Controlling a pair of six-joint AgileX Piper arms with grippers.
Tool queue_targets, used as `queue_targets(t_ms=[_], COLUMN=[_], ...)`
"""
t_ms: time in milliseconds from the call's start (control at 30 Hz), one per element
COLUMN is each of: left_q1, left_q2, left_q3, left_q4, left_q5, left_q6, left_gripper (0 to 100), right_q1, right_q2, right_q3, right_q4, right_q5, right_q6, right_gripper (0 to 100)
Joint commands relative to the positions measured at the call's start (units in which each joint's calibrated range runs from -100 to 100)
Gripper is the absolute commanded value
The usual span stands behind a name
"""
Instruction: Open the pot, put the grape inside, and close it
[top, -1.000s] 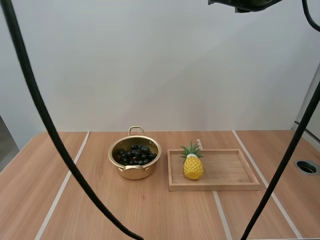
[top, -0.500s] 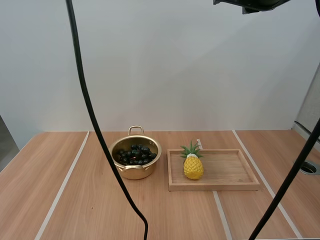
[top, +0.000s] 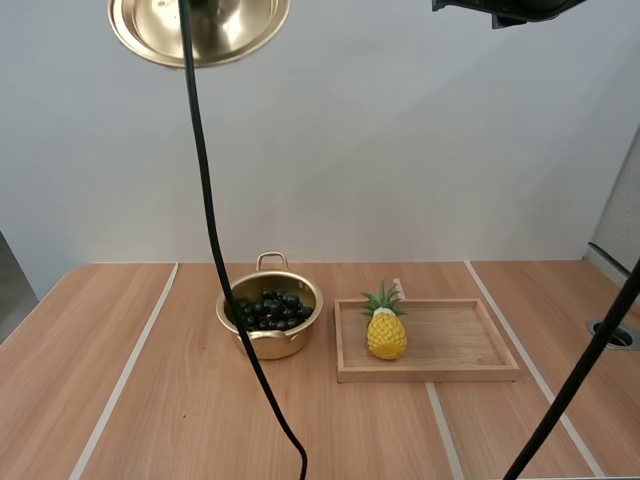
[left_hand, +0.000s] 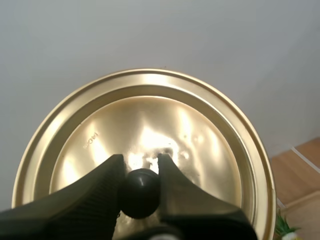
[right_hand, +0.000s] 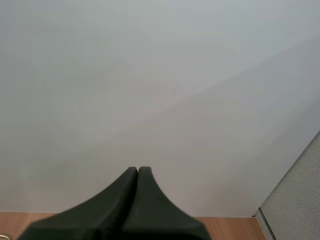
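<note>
Well above table: lid newly in view w/ knob pinched in left hand; right hand closed, empty.

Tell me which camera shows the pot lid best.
The left wrist view: the lid faces it almost whole, the left gripper pinching its black knob. The high view catches part of the lid, held high above the table. The right wrist view looks past the shut right gripper at the wall.
</note>
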Motion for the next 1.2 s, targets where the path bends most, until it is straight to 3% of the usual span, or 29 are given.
queue_targets(t_ms=[0, 367, 800, 1033, 1167], left_q1=[0.03, 0.03, 0.03, 0.03, 0.03], left_q2=[-2.6, -8.0, -12.3, -12.3, -10.0], left_q3=[6.8, 29.9, 50.8, 61.5, 63.0], left_q4=[-2.2, -8.0, -9.3, -15.6, -18.8], left_q5=[-0.9, -15.7, -37.4, -49.9, -50.6], left_q6=[-0.1, 3.8, 8.8, 17.2, 20.0], left_gripper=[0, 0, 0, 0, 0], right_q1=[-0.2, -0.2, -0.2, -0.2, -0.2], right_q2=[-0.9, -0.9, -0.9, -0.9, -0.9], right_q3=[-0.4, -0.4, -0.4, -0.4, -0.4], right_q4=[-0.8, -0.8, 1.4, 3.1, 3.1], right_q5=[-0.3, 0.5, 0.5, 0.5, 0.5], right_q6=[-0.2, -0.5, -0.5, -0.5, -0.5], right_gripper=[0, 0, 0, 0, 0])
